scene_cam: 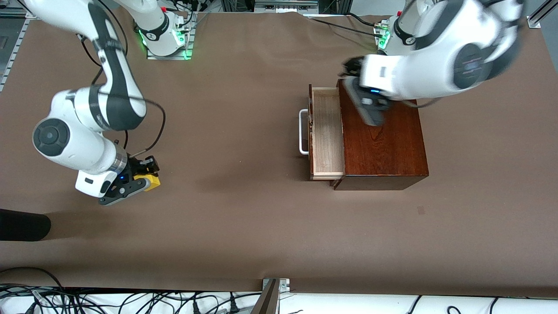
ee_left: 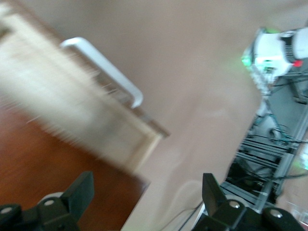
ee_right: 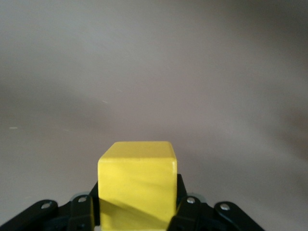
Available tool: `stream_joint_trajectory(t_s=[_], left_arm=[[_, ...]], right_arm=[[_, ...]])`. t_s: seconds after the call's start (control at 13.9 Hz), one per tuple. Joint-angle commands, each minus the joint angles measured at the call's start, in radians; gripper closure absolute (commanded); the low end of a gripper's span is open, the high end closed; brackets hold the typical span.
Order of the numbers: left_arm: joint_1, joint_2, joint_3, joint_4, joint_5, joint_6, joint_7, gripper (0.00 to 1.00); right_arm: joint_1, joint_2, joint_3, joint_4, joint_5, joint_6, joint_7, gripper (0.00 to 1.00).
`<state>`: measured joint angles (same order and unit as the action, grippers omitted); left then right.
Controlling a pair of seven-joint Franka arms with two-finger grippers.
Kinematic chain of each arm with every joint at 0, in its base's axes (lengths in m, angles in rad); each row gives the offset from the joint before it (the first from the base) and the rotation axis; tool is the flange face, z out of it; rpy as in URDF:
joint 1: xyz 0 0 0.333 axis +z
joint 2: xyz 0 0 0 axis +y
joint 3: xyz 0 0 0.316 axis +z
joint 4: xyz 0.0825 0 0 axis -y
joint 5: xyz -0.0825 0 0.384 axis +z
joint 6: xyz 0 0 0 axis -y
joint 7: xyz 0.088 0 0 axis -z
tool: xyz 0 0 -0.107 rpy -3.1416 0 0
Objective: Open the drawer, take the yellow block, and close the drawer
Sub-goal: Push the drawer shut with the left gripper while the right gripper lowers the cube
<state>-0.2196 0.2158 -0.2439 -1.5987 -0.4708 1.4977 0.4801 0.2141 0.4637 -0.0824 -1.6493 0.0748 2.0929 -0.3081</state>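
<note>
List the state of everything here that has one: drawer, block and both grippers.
drawer: pulled open, pale inside bare.
yellow block: out of the drawer, clamped in the right gripper.
right gripper: shut on the block, at the right arm's end of the table.
left gripper: open, empty, over the wooden box.

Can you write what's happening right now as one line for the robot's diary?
drawer: open, empty | yellow block: held by right gripper over the table's right-arm end | left gripper: open, over the wooden box
</note>
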Motion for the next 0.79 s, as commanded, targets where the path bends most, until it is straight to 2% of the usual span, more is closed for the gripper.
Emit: stream_joint_trajectory(t_s=[0.0, 0.14, 0.29, 0.5, 0.72], left_arm=[[-0.111, 0.176, 0.008, 0.204, -0.043, -0.028, 0.017, 0.0], [-0.165, 0.241, 0.005, 0.232, 0.012, 0.007, 0.046, 0.0], [-0.214, 0.299, 0.008, 0.256, 0.055, 0.09, 0.185, 0.0], [-0.273, 0.359, 0.006, 0.247, 0.223, 0.209, 0.345, 0.0], [-0.323, 0.43, 0.006, 0.241, 0.345, 0.259, 0.351, 0.0]], right_arm=[[-0.033, -0.04, 0.021, -0.194, 0.019, 0.145, 0.058, 1.0], [-0.032, -0.034, 0.021, -0.271, 0.019, 0.224, 0.115, 1.0], [-0.033, -0.034, 0.021, -0.334, 0.019, 0.286, 0.148, 1.0], [-0.032, -0.013, 0.021, -0.377, 0.019, 0.329, 0.204, 1.0], [-0.032, -0.01, 0.023, -0.45, 0.017, 0.416, 0.29, 1.0]])
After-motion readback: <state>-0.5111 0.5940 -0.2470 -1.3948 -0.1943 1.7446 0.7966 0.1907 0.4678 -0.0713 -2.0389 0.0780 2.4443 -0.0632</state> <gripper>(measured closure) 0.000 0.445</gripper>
